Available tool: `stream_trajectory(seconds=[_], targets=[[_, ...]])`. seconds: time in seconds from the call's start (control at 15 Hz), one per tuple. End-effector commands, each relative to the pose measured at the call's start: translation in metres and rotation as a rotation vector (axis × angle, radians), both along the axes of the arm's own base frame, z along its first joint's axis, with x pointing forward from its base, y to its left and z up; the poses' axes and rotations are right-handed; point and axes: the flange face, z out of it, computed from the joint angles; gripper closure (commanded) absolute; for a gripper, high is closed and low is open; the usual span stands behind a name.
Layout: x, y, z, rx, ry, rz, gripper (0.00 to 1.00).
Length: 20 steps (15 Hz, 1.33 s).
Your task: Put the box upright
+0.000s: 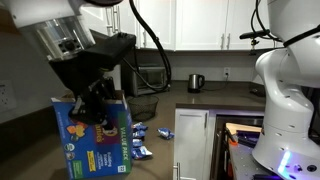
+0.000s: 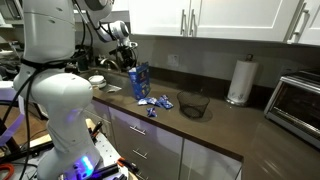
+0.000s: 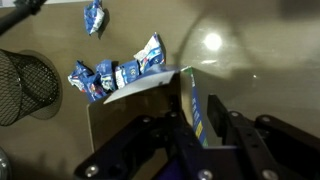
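I see my claw (image 1: 98, 102) right on top of the box (image 1: 90, 145). In the wrist view the thin top edge of the box (image 3: 194, 112) sits between the two black fingers (image 3: 170, 140). The claw (image 3: 200, 128) is opening on that edge, so it is letting go of the box.

My landmark is the black mesh basket (image 2: 193, 103) on the desk (image 2: 235, 125). The box (image 2: 139, 82) stands tall on the desk, near the basket but not touching it. It is blue, with yellow and green parts on its side. In an exterior view it leans a little. I cannot tell if its bottom rests flat on the desk.

The small blue packets (image 2: 152, 100) lie in a loose bunch between the box and the basket. In the wrist view I see the packets (image 3: 115, 75) just beside the basket (image 3: 25, 85), with one more packet (image 3: 95, 18) a bit apart from them.

A white paper towel roll (image 2: 238, 80) stands on the far side of the basket, away from the box. A small kettle (image 1: 196, 82) sits at the back of the desk.
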Motion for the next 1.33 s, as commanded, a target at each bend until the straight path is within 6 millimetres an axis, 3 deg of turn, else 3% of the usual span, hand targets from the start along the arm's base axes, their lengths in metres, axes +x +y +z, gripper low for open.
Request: stream_trajectory(seconds=[0.0, 0.4, 1.27], targets=[[-0.002, 0.007, -0.002, -0.016, 0.020, -0.009, 0.35], [-0.001, 0.004, 0.010, -0.009, 0.000, -0.007, 0.00], [0.001, -0.010, 0.046, 0.018, -0.052, -0.011, 0.00]])
